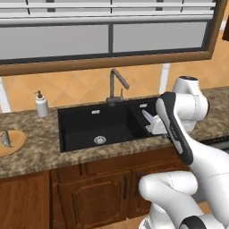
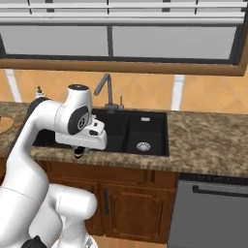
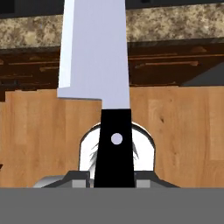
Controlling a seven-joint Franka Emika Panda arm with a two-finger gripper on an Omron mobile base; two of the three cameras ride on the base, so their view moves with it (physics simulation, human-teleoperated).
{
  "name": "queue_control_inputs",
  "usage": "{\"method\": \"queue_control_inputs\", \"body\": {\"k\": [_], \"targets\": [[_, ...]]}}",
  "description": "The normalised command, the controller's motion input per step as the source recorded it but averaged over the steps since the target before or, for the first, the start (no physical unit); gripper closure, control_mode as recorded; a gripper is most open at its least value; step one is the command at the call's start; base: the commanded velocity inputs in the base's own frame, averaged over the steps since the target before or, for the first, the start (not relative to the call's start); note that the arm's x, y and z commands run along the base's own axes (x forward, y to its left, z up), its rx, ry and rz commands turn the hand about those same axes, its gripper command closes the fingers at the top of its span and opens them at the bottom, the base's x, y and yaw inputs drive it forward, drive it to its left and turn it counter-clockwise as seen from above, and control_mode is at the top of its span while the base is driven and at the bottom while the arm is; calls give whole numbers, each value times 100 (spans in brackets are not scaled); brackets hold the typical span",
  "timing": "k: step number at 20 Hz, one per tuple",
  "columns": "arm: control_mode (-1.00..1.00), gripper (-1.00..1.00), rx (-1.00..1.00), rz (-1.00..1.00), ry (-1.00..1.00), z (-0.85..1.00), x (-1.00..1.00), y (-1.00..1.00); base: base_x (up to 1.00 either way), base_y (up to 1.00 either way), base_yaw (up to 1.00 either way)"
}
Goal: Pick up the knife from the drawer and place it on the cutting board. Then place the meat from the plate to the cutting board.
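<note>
At the far left of the left base view, the orange-tan plate (image 1: 10, 144) sits on the speckled granite counter (image 1: 36, 152) with the small grey meat (image 1: 5, 139) lying on it, untouched, and a white soap dispenser (image 1: 41, 104) stands behind it near the wall. To its right lies the black sink (image 1: 100, 125) with its grey faucet (image 1: 117, 87), and right of that the arm holds the gripper (image 1: 154, 125) above the sink's front edge, with a pale blade tip of the knife (image 3: 103, 87) poking out toward the basin. In the hand view the knife runs straight up from between the finger tips, its black handle clamped low and the silver-white blade reaching far past them, so the gripper is clenched on the knife near the handle's butt end. The main risk, as I judge it, is that long overhang: a grip so far back lets the blade pivot or slip if the arm swings fast, and it could drop into the sink or onto the floor. The blade tip could also strike the faucet or the counter edge during the carry. No cutting board is visible in these views, so the base must travel, and a jolt while driving adds to that risk.
</note>
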Motion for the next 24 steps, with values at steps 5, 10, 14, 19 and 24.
{"method": "queue_control_inputs", "body": {"k": [5, 10, 14, 19, 24], "targets": [[100, 100, 0, 0, 0, 0, 0, 0, 22, -100, -10], [100, 100, 0, 0, 0, 0, 0, 0, 37, -100, 0], [100, 100, 0, 0, 0, 0, 0, 0, 46, -100, 10], [100, 100, 0, 0, 0, 0, 0, 0, 40, -100, 25], [100, 100, 0, 0, 0, 0, 0, 0, 26, -100, 7]]}}
